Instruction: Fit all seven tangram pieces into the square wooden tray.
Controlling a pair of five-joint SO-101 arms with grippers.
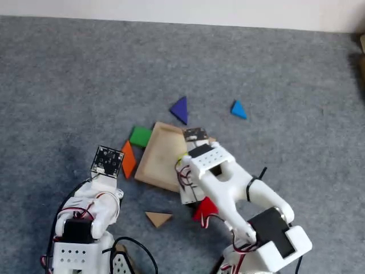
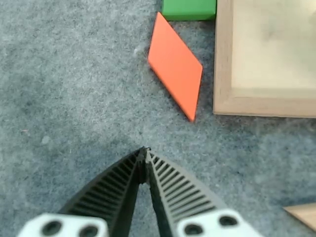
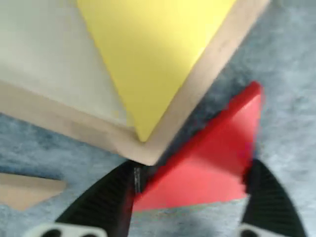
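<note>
Tray [image 1: 149,165] lies on the grey carpet [image 1: 274,68], set at an angle between the two arms. Right gripper [image 3: 192,170]: jaws spread wide, closed against opposite edges of the red triangle [image 3: 207,158], which spans the full gap between them. The red triangle sits outside the tray, just off its near corner; whether it is clear of the carpet cannot be told. Yellow triangle [image 3: 148,54] lies inside the tray, one point tucked into that same corner. Left gripper [image 2: 144,160]: jaws fully closed, tips meeting, nothing held; it hangs over bare carpet, near the lower end of the orange parallelogram [image 2: 175,71] and not touching it. The orange parallelogram lies flat just beside the tray's left rim, a narrow strip of carpet between them. Green piece [image 1: 140,136] sits close against the tray at the adjoining corner; contact cannot be confirmed. Dark blue triangle [image 1: 179,109] rests just beyond the tray's far corner. Light blue triangle [image 1: 238,109] lies farther right, well apart from the tray. Tan triangle [image 1: 158,218] lies on the carpet on the tray's near side, between the arm bases and apart from the red triangle.
</note>
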